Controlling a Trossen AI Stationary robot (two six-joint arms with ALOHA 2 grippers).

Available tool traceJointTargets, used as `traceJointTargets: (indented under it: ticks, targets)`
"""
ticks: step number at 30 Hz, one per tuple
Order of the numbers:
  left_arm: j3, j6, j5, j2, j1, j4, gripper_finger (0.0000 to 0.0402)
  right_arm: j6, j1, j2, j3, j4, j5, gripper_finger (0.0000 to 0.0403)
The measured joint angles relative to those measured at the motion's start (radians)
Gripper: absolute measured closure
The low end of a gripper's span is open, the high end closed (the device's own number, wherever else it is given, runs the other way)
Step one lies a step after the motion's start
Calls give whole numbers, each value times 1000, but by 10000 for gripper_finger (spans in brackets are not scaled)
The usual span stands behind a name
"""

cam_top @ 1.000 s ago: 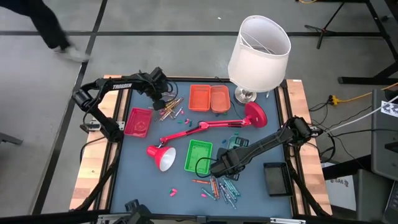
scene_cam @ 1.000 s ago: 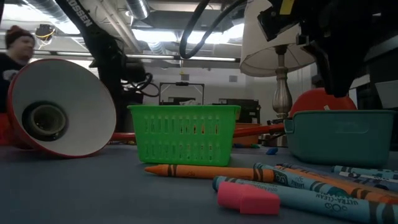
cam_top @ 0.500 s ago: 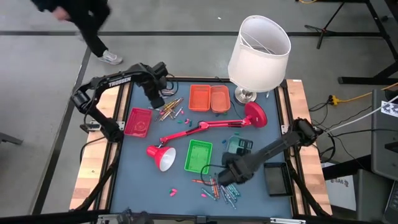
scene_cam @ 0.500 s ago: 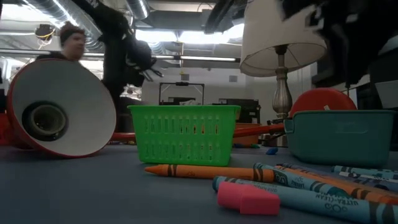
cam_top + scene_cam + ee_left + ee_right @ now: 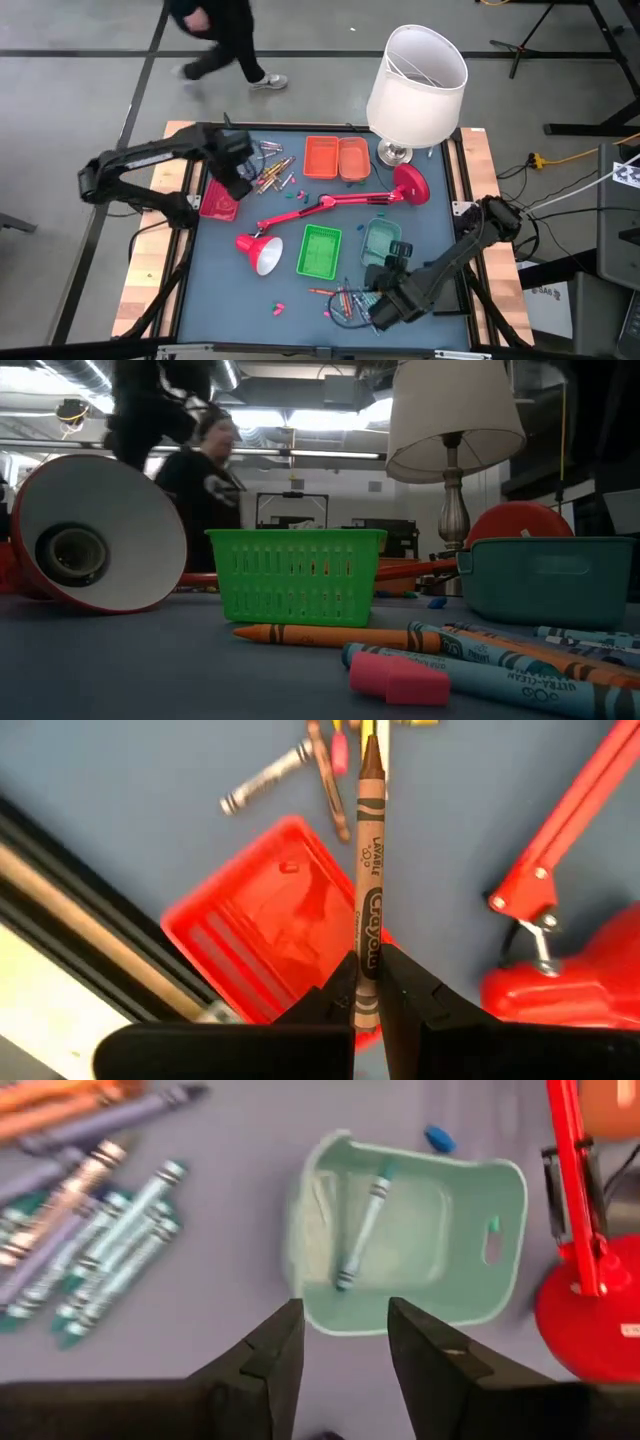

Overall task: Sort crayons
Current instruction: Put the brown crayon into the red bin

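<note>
The left gripper (image 5: pixel 365 995) is over the left side of the blue-grey table (image 5: pixel 230 285), its two dark fingers pinching the lower end of a brown paper-wrapped crayon (image 5: pixel 369 870) that sticks straight out ahead of them. Under it sits a shallow red rectangular plastic tray (image 5: pixel 270 935), close to the table's black edge rail; in the high view the same gripper (image 5: pixel 238 185) hangs just beside that tray (image 5: pixel 220 197).

Beyond the tray lies a small scatter of loose crayons (image 5: pixel 272 176) — brown, yellow and grey among them — between the red tray and an orange rectangular tray (image 5: pixel 321 157).

The right gripper (image 5: pixel 345 1345) is at the table's near right, fingers spread apart with nothing between them. Ahead of it is a pale teal plastic tray (image 5: pixel 480 1200) with one teal crayon (image 5: pixel 362 1230) lying inside. To the side of that tray a heap of teal, grey and orange crayons (image 5: pixel 90 1220) lies on the table; from above the heap (image 5: pixel 350 300) is just beside the right gripper (image 5: pixel 385 305).

A long red desk lamp (image 5: pixel 330 205) lies on its side across the middle, a green slotted basket (image 5: pixel 320 250) near its shade, and a white-shaded table lamp (image 5: pixel 415 75) stands at the far right. Low down, an orange crayon (image 5: pixel 320 635) and a pink eraser-like block (image 5: pixel 400 678) lie in front of the basket. A person in dark clothing (image 5: pixel 220 35) is on the floor beyond the table.
</note>
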Motion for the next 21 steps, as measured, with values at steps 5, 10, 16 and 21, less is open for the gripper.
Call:
traceJointTargets:
  ticks: [5,10,16,21]
  targets:
    - [-151,-275,-76,-140,-131,-3,392,25,46,1,0,128,7,258]
    - [-306,-423,-131,-222,-184,23,392,28,80,7,0,277,6,258]
    - [-428,-440,-137,-233,-185,127,392,32,109,41,0,420,-8,258]
    - [-464,-439,-174,-234,-185,171,392,106,117,79,0,473,-95,258]
